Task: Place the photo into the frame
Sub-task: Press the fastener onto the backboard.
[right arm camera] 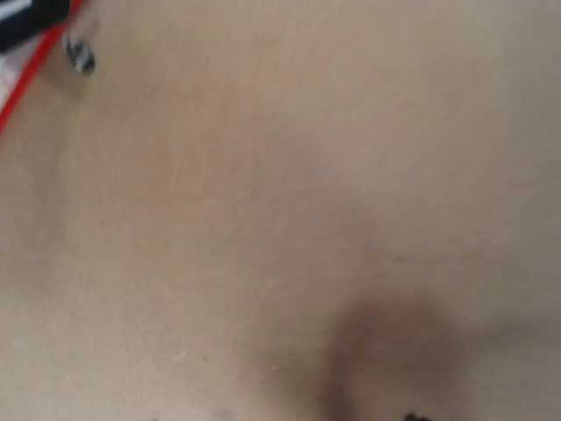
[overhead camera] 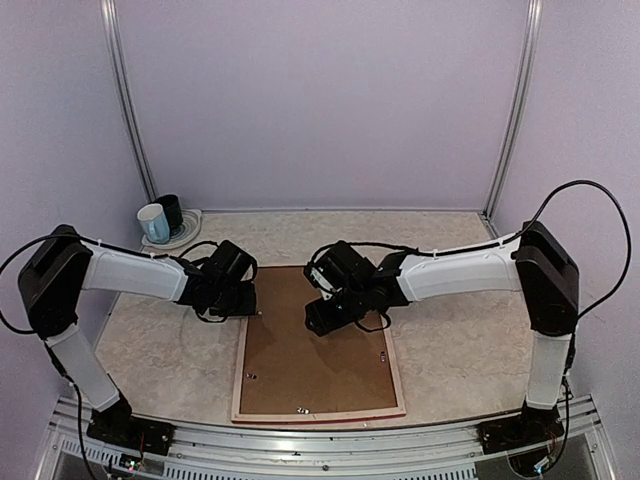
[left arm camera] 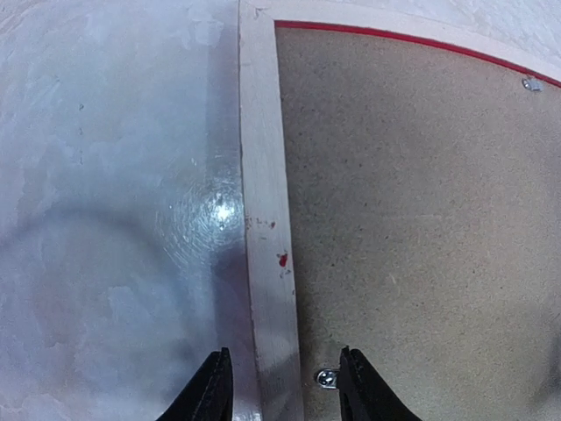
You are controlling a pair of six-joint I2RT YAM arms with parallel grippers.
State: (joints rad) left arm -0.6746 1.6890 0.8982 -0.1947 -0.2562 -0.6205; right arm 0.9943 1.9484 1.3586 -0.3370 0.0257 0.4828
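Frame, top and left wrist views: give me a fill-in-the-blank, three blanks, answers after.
1. The frame lies face down with its ____ backing board facing up.
2. Seen from the top view, the left pincer straddles the frame's ____ side rail, one finger on each side of it.
3. ____ mugs stand on a plate at the far left.

Missing words: brown; left; Two
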